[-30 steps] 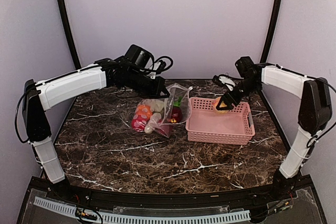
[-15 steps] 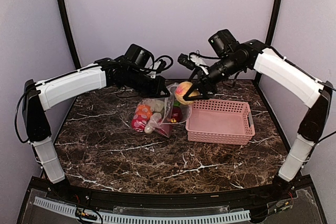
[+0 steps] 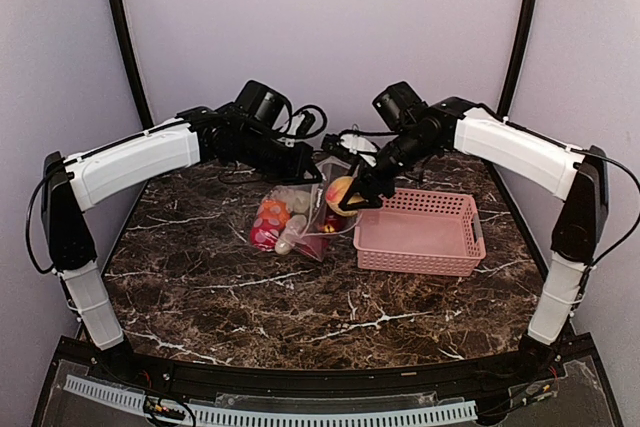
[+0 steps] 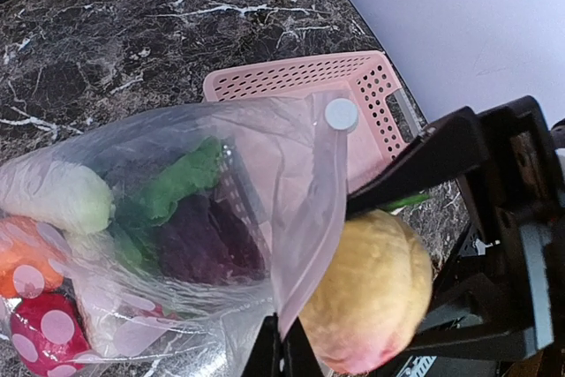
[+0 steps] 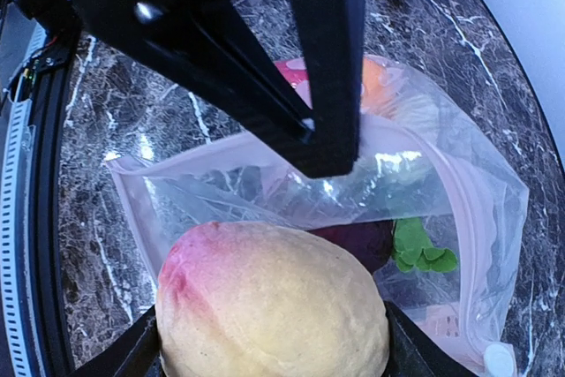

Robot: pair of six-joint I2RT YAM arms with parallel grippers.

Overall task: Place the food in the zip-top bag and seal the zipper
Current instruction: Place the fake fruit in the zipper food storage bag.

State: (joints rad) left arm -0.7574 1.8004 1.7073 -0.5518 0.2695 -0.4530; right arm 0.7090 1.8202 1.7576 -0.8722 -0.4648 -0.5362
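The clear zip-top bag lies on the table with its mouth held up; it holds several toy foods: dark maroon, white-green, orange, red dotted. My left gripper is shut on the bag's pinkish zipper strip, lifting the mouth open. My right gripper is shut on a yellow-pink peach, also in the left wrist view, just above the bag's open mouth.
The pink slotted basket stands right of the bag, with no food visible in it. The left arm's fingers cross just above the bag mouth in the right wrist view. Dark marble table stretches toward the front.
My right gripper lifted the peach out of the basket, carried it left and now lowers it to the bag's mouth. The left gripper kept holding the bag edge.
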